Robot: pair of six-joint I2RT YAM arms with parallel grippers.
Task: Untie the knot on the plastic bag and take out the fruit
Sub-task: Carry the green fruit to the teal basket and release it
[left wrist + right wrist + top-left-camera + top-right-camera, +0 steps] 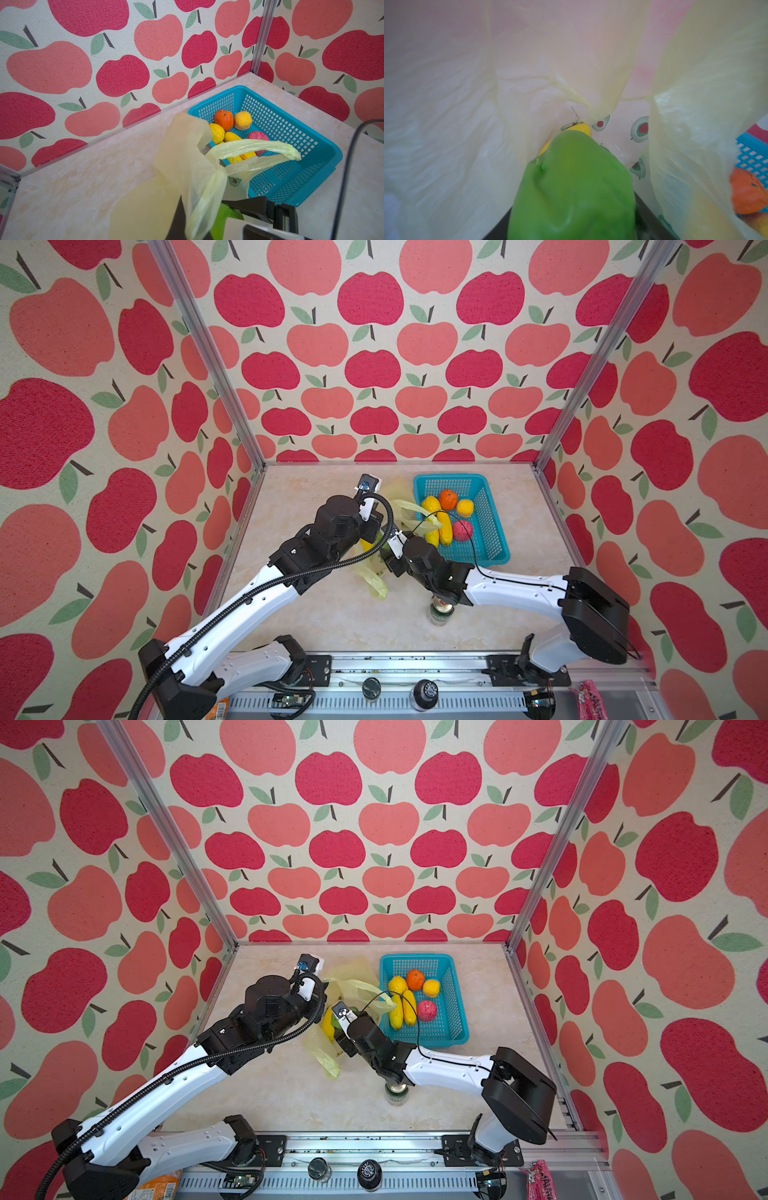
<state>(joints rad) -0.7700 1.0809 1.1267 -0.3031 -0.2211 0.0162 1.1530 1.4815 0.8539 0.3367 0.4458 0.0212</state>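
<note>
I count eight pieces of fruit. Six lie in the one blue basket [494,560] on the far right: one lemon [431,504], one orange [449,499], one yellow-orange fruit [465,508], one pink-red fruit [462,530], a long yellow fruit [445,529] and a second long yellow fruit [432,537]. Two more are inside the one plastic bag [182,155] in the middle: one green fruit [571,187] and one yellow fruit [584,128]. One can [440,614] stands near me. I have two arms: my left arm [232,614] and my right arm [519,589].
</note>
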